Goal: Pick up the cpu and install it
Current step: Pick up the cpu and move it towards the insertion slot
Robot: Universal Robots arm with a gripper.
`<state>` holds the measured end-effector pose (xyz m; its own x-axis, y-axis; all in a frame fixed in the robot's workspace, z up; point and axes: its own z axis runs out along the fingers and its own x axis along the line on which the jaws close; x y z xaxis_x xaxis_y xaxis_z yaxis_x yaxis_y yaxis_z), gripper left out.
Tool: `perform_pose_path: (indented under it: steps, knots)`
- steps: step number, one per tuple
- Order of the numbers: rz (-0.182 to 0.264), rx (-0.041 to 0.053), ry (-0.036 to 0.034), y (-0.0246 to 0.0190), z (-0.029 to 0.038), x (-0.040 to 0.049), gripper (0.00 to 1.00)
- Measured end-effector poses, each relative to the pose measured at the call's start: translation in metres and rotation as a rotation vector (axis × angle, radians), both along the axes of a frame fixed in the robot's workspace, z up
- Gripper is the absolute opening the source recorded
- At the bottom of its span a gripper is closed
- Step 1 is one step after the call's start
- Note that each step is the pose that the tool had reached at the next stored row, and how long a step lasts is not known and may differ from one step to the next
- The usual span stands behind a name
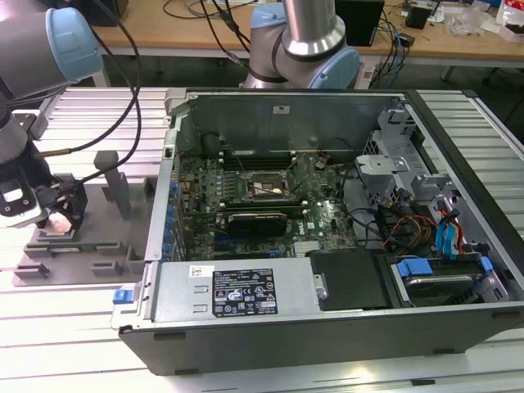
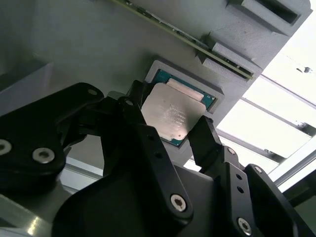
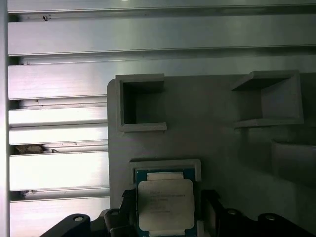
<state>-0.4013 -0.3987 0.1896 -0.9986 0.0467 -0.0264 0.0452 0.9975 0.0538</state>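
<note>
The cpu (image 2: 168,116), a silvery square chip with a green rim, lies in a shallow grey nest on the grey fixture plate (image 1: 106,214) at the exterior view's left. My gripper (image 1: 59,214) is low over that plate. In both wrist views its black fingers (image 2: 205,140) stand on either side of the cpu (image 3: 165,202), close to its edges, with small gaps showing. The gripper (image 2: 170,118) looks open around the chip. The black socket (image 1: 260,187) sits on the motherboard inside the open computer case (image 1: 295,315).
Grey slotted blocks (image 3: 143,103) and posts (image 1: 115,184) rise from the fixture plate near the gripper. A ribbed aluminium table (image 1: 65,344) carries everything. Cables (image 1: 123,82) trail from the arm. A second arm's base (image 1: 307,41) stands behind the case.
</note>
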Motion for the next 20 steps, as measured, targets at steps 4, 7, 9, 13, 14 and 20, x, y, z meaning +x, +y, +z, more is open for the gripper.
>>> perform_pose_path:
  steps: [4,7,9,13,14,20]
  knots:
    - [0.0,-0.0001,0.0002,0.0,-0.0004,-0.0001,0.64]
    - [0.0,-0.0001,0.0,0.0,-0.0008,0.0,0.64]
    - [0.0,0.0,0.0,0.0,-0.0011,0.0,0.64]
    - [0.0,0.006,0.0001,0.0,-0.0011,-0.0007,0.64]
    - [0.0,0.0092,-0.0001,0.0,-0.0012,-0.0008,0.64]
    - [0.001,0.0136,0.0001,0.0,-0.0014,-0.0009,0.55]
